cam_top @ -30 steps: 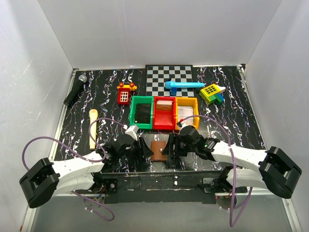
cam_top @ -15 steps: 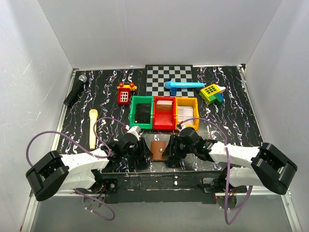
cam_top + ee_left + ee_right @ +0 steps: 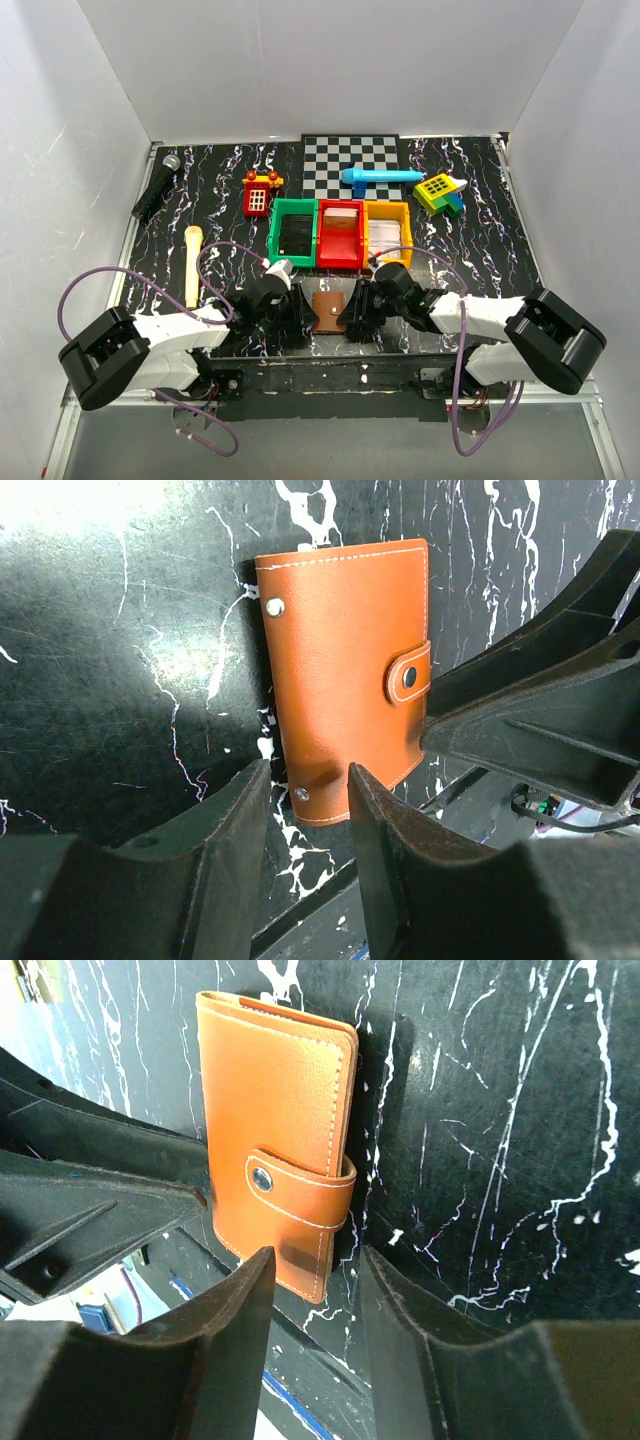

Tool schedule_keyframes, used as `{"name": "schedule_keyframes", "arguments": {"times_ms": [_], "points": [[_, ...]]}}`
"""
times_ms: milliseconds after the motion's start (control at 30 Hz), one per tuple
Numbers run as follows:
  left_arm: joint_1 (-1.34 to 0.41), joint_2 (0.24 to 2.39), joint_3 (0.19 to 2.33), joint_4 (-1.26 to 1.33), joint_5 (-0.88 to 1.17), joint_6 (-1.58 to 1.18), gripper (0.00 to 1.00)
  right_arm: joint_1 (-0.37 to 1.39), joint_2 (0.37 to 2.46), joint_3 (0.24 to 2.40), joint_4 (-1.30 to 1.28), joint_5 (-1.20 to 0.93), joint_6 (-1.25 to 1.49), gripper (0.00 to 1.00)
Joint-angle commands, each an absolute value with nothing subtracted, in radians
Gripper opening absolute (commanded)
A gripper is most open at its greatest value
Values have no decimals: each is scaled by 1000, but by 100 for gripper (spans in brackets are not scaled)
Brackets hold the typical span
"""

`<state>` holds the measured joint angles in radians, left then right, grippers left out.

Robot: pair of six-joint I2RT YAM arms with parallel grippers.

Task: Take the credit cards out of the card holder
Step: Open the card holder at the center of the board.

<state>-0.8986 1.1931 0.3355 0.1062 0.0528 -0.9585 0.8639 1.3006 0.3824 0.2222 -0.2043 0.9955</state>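
The black, white-veined bench [image 3: 170, 260] carries the small flat brown leather card holder [image 3: 340, 670], lying flat. The left tool [image 3: 310, 780] sits just left of the card holder and the right tool [image 3: 318, 1260] just right of it. Each is partly spread, straddling a corner of the holder and pinching nothing, and a finger of each hides part of its edge. Its strap [image 3: 300, 1195] is snapped shut, so the inside is hidden.
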Motion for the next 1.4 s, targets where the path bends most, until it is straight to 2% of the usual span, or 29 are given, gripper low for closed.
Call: {"name": "schedule_keyframes", "arguments": {"times_ms": [0,633,700,800,867,1100,1233,1367], "points": [[-894,1204,356,126,58,-968,36,862,1324,388,273,-239,988,45],[-894,1269,322,173,86,-982,34,862,1325,397,288,-279,969,23],[-896,1270,322,175,86,-982,34,862,1322,397,291,-282,968,15],[-894,1272,321,178,87,-982,34,862,1322,396,296,-287,966,10],[-894,1270,316,186,89,-982,35,862,1321,396,298,-290,963,3],[-896,1256,302,199,87,-985,37,862,1299,379,327,-305,959,1],[-894,1224,295,192,78,-989,46,862,1263,365,327,-310,948,1],[-893,1158,269,189,54,-1005,69,862,1181,354,272,-278,928,1]]}}
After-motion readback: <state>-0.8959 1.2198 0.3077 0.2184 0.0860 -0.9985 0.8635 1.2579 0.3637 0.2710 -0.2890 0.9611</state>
